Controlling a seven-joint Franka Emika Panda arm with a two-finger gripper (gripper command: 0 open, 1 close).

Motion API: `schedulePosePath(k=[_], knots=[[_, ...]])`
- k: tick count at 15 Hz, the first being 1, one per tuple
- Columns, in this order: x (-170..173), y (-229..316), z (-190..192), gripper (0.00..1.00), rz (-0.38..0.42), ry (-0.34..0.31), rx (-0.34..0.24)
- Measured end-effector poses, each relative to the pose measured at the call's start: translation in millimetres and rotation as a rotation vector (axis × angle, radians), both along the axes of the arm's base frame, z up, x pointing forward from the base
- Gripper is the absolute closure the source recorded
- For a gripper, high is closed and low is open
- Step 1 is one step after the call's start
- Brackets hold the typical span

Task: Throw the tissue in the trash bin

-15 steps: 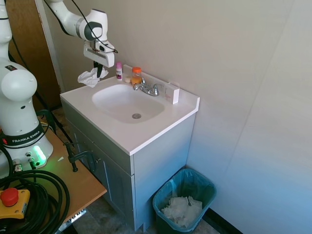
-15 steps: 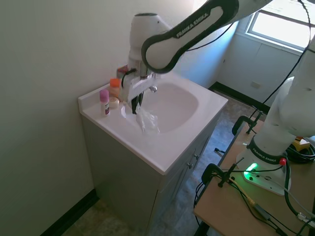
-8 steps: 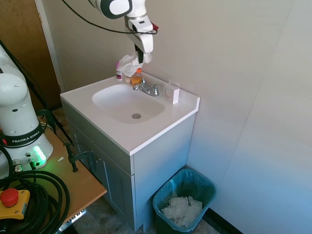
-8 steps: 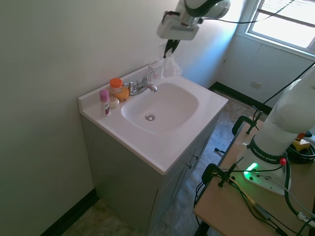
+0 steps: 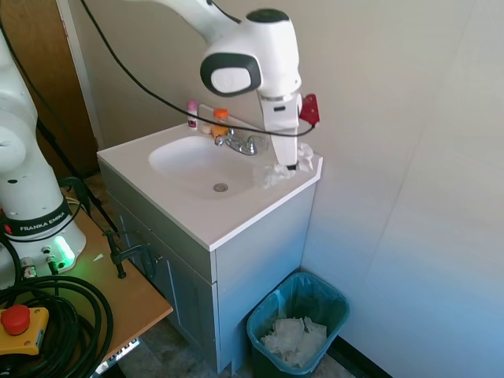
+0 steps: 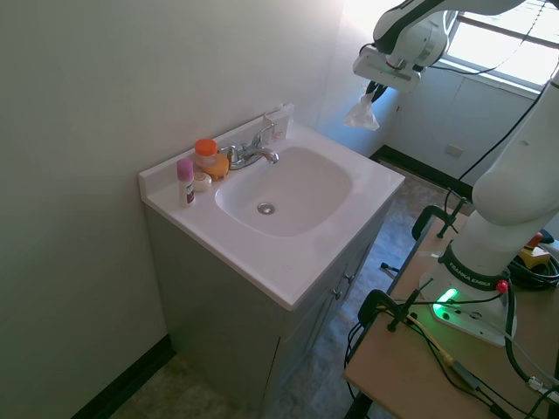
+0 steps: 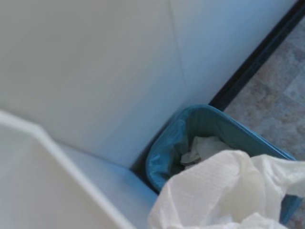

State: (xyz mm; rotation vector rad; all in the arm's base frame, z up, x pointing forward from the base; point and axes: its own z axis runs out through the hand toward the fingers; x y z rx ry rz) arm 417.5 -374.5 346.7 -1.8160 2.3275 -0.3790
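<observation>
Since half a second ago, my end effector (image 5: 292, 167) has travelled from above the faucet (image 5: 240, 143) to the far corner of the vanity tabletop (image 5: 197, 216), on the side where the trash bin (image 5: 298, 324) stands. The fingers are pressed together on the tissue (image 5: 274, 174), which hangs crumpled below them, clear of the tabletop. In the second exterior view the tissue (image 6: 361, 113) hangs in mid-air beyond the tabletop edge. The trash bin stands on the floor beside the vanity, below the end effector. In the wrist view the tissue (image 7: 224, 191) fills the foreground with the trash bin (image 7: 164, 155) behind it; the white shapes inside the bin appear to be crumpled papers (image 5: 294, 339).
</observation>
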Motion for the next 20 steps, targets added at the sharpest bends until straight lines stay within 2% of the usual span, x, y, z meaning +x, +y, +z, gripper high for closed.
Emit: schedulePosePath(k=[2,5,6,10,20], knots=[[19.2,-20.0,-41.0,1.0,-0.102,0.051,0.041],[38.6,-48.8,-91.9,1.0,-0.157,0.123,0.077],[42.3,-54.8,-101.7,0.0,-0.163,0.137,0.087],[58.6,-61.4,-118.0,0.0,-0.157,0.163,0.121],[72.4,-68.9,-114.9,0.0,-0.134,0.155,0.122]])
